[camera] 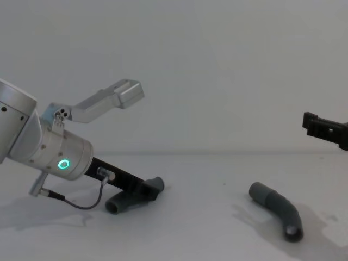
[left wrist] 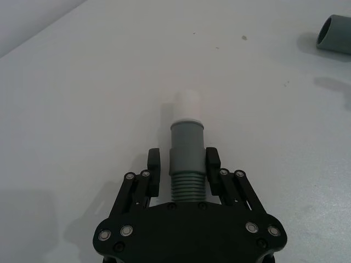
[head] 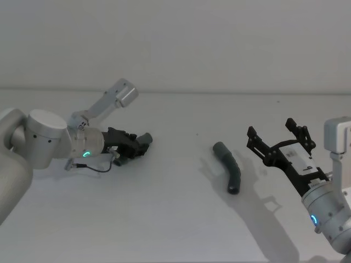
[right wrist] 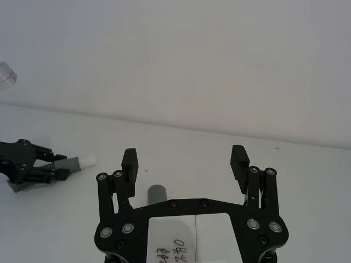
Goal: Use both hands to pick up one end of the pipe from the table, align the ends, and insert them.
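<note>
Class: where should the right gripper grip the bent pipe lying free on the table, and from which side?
Likely its middle, from above, jaws straddling it: the bent pipe lies flat on the table, both sides exposed, and the cuffs stay free. The right gripper hangs open beside it.

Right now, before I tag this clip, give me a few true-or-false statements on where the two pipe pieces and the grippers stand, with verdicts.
1. The right gripper is open and holds nothing. True.
2. The two pipe pieces are joined together. False: they lie apart, one at the left gripper, and the bent pipe piece nearer the right gripper.
3. The pipe piece at the left gripper ends in a white tip beyond its grey cuff. True.
4. The bent pipe piece is lifted off the table. False: it lies on the table, with nothing touching it.
</note>
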